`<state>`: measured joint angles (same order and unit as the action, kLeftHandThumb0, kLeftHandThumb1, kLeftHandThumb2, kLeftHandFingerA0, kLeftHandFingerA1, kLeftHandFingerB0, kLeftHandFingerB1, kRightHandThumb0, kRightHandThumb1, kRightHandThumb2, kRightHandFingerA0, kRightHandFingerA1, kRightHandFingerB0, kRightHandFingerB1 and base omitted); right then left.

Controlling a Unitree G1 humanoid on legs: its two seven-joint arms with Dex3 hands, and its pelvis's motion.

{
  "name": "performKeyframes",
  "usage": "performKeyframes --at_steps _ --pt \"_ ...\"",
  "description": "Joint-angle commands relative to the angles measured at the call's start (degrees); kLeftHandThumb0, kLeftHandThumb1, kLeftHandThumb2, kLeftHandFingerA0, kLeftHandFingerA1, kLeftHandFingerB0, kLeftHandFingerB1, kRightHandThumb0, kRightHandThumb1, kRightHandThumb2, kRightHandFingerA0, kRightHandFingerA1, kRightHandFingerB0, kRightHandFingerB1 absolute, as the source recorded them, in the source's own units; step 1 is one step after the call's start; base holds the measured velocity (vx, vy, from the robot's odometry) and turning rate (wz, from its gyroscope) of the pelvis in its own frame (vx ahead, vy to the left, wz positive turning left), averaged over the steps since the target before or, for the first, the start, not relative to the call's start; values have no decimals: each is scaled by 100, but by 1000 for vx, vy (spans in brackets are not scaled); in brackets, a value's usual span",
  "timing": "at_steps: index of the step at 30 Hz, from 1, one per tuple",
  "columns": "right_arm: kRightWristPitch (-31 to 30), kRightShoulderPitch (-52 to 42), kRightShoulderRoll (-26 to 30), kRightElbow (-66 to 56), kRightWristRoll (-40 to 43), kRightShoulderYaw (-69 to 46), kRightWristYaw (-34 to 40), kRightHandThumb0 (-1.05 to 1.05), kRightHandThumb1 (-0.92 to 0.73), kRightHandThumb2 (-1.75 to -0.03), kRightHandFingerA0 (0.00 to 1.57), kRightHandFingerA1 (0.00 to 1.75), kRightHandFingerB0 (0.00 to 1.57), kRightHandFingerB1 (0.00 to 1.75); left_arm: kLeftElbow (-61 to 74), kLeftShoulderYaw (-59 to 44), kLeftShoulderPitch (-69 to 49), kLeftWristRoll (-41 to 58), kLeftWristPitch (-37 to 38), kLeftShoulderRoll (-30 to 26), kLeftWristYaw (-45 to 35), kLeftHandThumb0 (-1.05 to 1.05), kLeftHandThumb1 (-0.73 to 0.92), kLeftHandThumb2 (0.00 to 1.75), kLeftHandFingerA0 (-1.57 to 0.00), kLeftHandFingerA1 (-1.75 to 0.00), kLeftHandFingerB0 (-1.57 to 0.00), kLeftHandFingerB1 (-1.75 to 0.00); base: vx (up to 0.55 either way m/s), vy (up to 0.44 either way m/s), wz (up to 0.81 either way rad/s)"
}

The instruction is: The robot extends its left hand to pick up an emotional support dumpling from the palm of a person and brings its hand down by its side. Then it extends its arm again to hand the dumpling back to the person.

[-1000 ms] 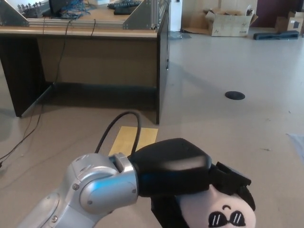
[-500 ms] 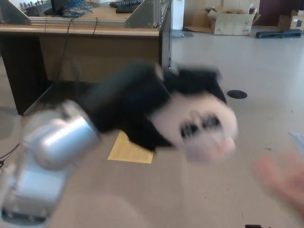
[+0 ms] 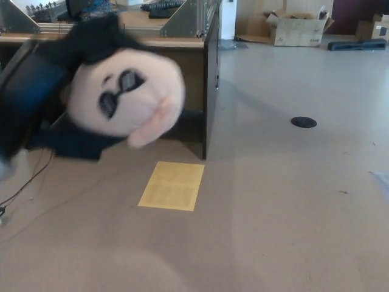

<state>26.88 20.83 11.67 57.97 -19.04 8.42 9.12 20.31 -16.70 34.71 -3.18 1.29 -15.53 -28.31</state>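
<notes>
Head view: the left hand (image 3: 36, 91), raised close to the camera at upper left, is closed around the dumpling (image 3: 124, 91), its face tilted and turned toward the lens; the lifted grip is carrying it up and to the left. The right hand and any person are not in view, so no palm shows above the floor (image 3: 273, 213).

A single head view looks forward and down over the floor (image 3: 285, 201), taking in a desk (image 3: 182, 42) across the upper left of the frame and a cardboard box (image 3: 296, 27) far off at upper right. The dumpling (image 3: 124, 91) looms very close, upper left.
</notes>
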Motion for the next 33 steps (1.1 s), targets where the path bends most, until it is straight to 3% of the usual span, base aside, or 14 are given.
performKeyframes --at_steps 1,2,4,6,7,13,15,18,33 --pt "227 -694 259 -292 138 -132 32 -31 -62 -59 84 57 76 48 -291 -702 -2109 1327 -441 518 18 1 82 70 -98 -141 -84 -106 0 0 0" --pt "266 -915 289 -342 140 -157 92 -32 -62 -59 82 54 75 48 -1081 -787 -3149 997 267 668 -88 6 81 72 -98 -140 -83 -105 0 0 0" --pt "224 -937 286 -372 135 -163 99 -32 -62 -59 82 54 75 48 -1379 -808 -3364 893 559 669 -44 6 81 72 -98 -140 -83 -105 0 0 0" --pt "452 -1146 230 -297 280 -304 223 -30 -62 -59 78 55 59 43 -2588 -831 -3895 507 1453 797 301 1 78 74 -96 -146 -82 -102 0 0 0" --pt "494 -1163 222 -289 313 -337 226 -30 -62 -59 78 55 59 43 -2778 -814 -3936 419 1569 791 406 1 78 74 -96 -146 -82 -102 0 0 0" --pt "609 -1156 221 -223 248 -387 395 -30 -62 -59 77 56 54 41 -3493 -827 -3987 496 1774 729 498 -1 81 73 -92 -152 -79 -105 0 0 0" --pt "617 -1210 235 -165 265 -447 425 -31 -62 -59 77 55 53 42 -4394 -778 -3943 274 2380 612 718 -3 82 70 -93 -150 -80 -100 0 0 0" --pt "609 -1230 210 -154 286 -499 417 -31 -62 -59 77 57 56 42 -4977 -703 -3977 14 2652 448 1038 -8 81 71 -88 -153 -78 -102 0 0 0" --pt "604 -1080 208 -60 215 -544 410 -29 -63 -59 78 56 59 44 -5947 -540 -3628 106 3210 147 1257 -3 81 69 -88 -155 -79 -104 0 0 0"
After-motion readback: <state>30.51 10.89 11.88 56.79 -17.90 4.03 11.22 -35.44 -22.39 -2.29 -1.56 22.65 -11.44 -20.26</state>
